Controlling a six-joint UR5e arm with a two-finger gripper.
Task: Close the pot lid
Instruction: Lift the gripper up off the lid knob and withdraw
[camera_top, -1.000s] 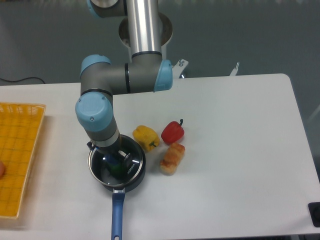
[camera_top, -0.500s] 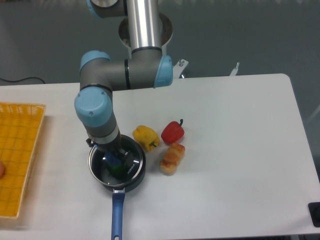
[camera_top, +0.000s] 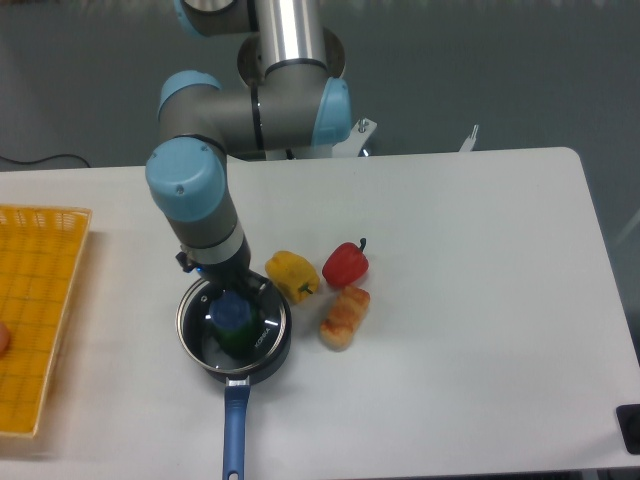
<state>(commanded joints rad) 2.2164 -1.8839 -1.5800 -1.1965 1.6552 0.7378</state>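
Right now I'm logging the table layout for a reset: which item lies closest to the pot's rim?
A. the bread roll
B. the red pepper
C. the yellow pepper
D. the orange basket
C: the yellow pepper sits right beside the upper right rim of the pot, while the red pepper and the bread roll lie farther right and the basket is at the far left.

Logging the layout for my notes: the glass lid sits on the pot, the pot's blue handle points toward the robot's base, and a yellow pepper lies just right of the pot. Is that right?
Not quite. In the camera view the pot has its blue handle pointing toward the table's near edge, away from the robot's base. The rest holds: the lid sits on the pot, and the yellow pepper lies just to its right.
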